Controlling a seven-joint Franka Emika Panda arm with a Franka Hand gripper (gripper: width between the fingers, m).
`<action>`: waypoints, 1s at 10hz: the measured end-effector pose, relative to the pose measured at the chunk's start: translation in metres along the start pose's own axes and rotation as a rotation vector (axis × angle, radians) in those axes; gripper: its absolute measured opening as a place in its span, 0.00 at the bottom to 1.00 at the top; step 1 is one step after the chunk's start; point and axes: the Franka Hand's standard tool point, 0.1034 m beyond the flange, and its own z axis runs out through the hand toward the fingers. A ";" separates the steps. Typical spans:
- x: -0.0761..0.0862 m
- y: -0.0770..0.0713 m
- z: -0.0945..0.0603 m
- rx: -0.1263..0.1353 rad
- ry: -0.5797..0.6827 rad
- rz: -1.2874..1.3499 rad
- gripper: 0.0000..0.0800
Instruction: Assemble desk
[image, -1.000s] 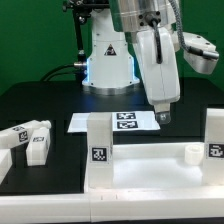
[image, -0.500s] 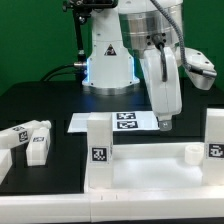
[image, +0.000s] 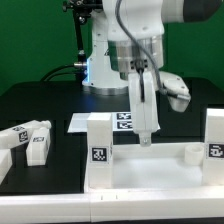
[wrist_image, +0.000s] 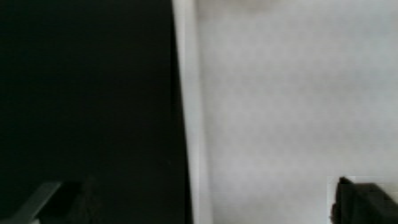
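Exterior view is giving me the white robot arm reaching down over the black table. Its white two-finger gripper is pointing straight down and hanging low by the far edge of the wide flat white plastic desk top. The desk top is lying on the table at the near side of the picture, running from the middle out to the exterior view's right. One chunky square-section upright leg is standing at its corner toward the exterior view's left, and a second upright leg is standing at the exterior view's right, each showing a small black-and-white tag. A short white stub is sitting just beside the second one; I cannot tell what it is. Several loose legs are lying together on the table, well apart at the exterior view's left. The thin white marker board is lying behind the desk top, partly hidden by the gripper.

Wrist view is showing me the dark fingertips standing wide apart with nothing between them: the gripper is released and holding nothing. Below it a blurred white surface is meeting the black table along a straight edge.
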 end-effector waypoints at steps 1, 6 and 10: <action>0.001 0.003 0.010 -0.013 0.010 -0.004 0.81; -0.016 0.015 0.032 -0.058 0.028 0.004 0.68; -0.016 0.015 0.033 -0.058 0.028 0.004 0.09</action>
